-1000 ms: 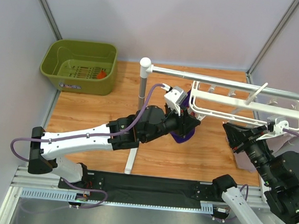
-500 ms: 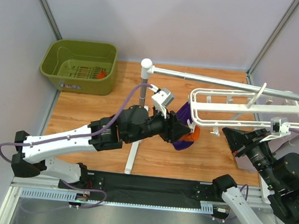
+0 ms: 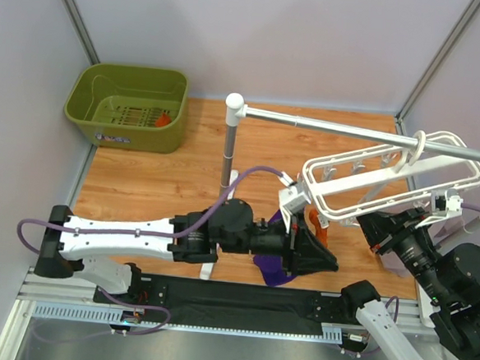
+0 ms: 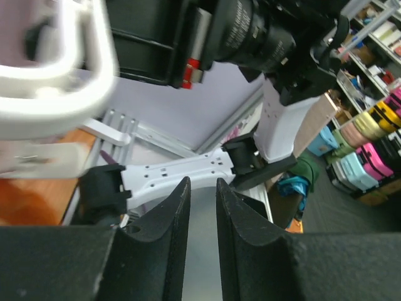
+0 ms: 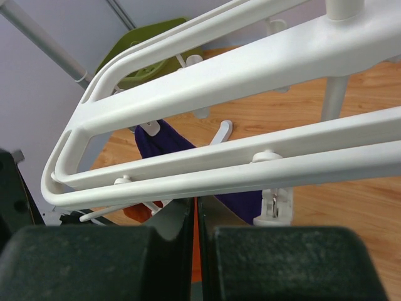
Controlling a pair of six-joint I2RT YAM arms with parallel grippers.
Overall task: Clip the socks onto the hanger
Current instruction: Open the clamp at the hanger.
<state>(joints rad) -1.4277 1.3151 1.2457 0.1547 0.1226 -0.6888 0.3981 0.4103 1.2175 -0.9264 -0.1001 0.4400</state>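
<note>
The white hanger [image 3: 388, 184] hangs by its hook from the rail and tilts, its left end low. One orange sock [image 3: 316, 224] dangles under that low end; it also shows in the right wrist view [image 5: 133, 212]. A second sock [image 3: 163, 121] lies in the green basket. My left gripper [image 3: 331, 264] sits below and in front of the hanger, its jaws a narrow gap apart with nothing between them [image 4: 198, 183]. My right gripper [image 3: 365, 223] is shut, tips against the underside of the hanger's near bar [image 5: 196, 204]; only a sliver of orange shows between the fingers.
A dark purple cloth [image 3: 271, 269] sits under my left arm and shows behind the hanger bars [image 5: 164, 143]. The silver rail [image 3: 334, 129] on its white post [image 3: 229, 142] crosses the table. The green basket [image 3: 132, 78] stands far left.
My left arm has drawn back from the hanger toward the near right, and its jaws widened slightly. The hanger has tipped, left end down. The purple cloth is lower.
</note>
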